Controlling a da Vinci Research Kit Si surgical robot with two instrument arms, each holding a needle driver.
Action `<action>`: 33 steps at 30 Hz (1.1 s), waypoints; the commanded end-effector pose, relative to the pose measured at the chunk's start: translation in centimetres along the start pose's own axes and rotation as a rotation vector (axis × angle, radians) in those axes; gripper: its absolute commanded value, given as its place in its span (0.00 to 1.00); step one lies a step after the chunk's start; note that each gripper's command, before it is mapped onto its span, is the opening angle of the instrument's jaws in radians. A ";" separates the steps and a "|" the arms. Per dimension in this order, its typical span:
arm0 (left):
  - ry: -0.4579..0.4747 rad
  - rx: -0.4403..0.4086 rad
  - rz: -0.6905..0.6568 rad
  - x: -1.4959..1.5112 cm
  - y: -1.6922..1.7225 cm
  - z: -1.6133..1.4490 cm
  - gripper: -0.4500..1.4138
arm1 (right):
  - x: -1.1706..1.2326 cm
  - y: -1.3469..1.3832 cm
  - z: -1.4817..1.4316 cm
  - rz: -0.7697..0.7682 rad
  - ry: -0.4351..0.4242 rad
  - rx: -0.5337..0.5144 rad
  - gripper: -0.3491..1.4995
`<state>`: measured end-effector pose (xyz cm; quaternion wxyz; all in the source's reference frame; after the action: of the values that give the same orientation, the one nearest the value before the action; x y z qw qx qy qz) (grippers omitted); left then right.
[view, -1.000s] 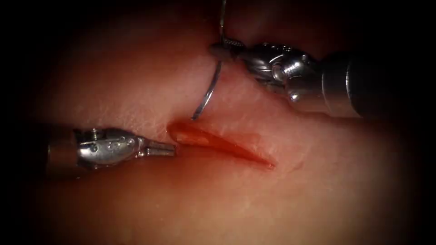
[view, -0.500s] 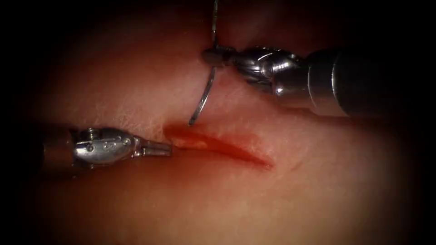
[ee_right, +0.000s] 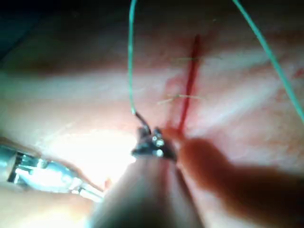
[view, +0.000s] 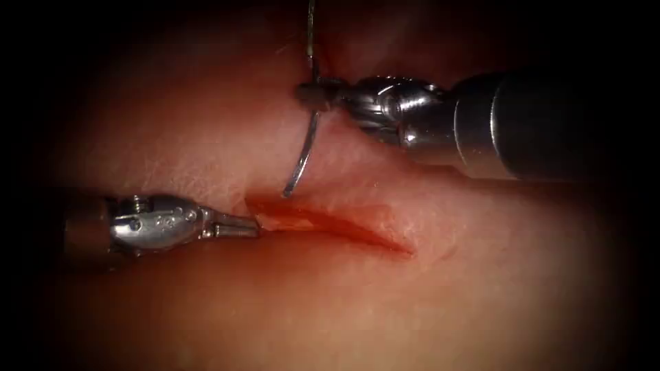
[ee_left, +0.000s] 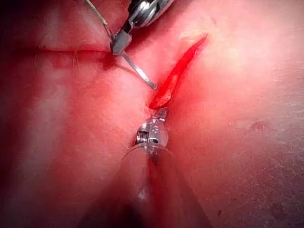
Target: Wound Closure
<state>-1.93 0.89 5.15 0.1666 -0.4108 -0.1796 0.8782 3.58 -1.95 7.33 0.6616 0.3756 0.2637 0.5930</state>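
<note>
The tissue (view: 344, 309) bears an open cut (view: 330, 223) wet with red fluid. My right tool (view: 313, 94) comes in from the right, jaws shut on the curved needle (view: 304, 151) near its thread end. The needle hangs free above the tissue, its tip (view: 286, 194) just over the upper edge of the cut at its left end. In the left wrist view the needle (ee_left: 137, 72) ends just short of the cut (ee_left: 176, 76). Thread (view: 309, 27) runs up from the needle's rear; green thread (ee_right: 130, 57) shows in the right wrist view. My left tool (view: 253, 226) lies at the cut's left end, jaws shut on the cut's edge.
An older closed line with short thread ends (ee_left: 71, 51) crosses the tissue in the left wrist view. A second strand of green thread (ee_right: 270, 59) passes above the tissue in the right wrist view. The right tool's thick shaft (view: 543, 127) spans the upper right.
My right tool has moved left and down with the needle, bringing the tip closer to the cut's upper edge. The left tool has barely shifted.
</note>
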 end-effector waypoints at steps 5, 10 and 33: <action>0.001 0.000 0.001 -0.02 -0.02 0.08 0.04 | -0.02 -0.02 0.14 0.062 -0.024 0.037 0.00; 0.001 0.000 0.001 -0.02 -0.02 0.08 0.04 | -0.03 -0.02 0.14 0.110 -0.023 0.084 0.00; -0.002 0.001 0.002 -0.03 -0.01 0.10 0.04 | -0.20 -0.15 0.11 0.381 -0.074 0.249 0.00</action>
<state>-1.94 0.87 5.16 0.1663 -0.4095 -0.1789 0.8790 3.65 -2.19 7.21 0.4922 0.5200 0.2319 0.6584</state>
